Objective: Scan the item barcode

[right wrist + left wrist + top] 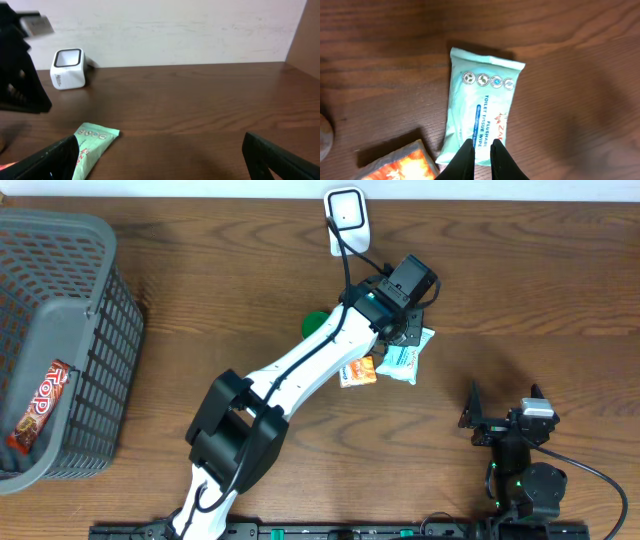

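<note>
Our left pincer (481,146) – tips almost together – hovers over the wipes pack (482,100), so lowering it now might shove the pack aside.

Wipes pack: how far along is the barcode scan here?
Early. Done: only a snack bar lies in the basket. In hand: the left gripper, nearly closed, is well above the wipes pack, which lies flat on the table; it is not gripped. Left: carrying the pack to the white scanner. The right gripper waits open, off to the side.
</note>
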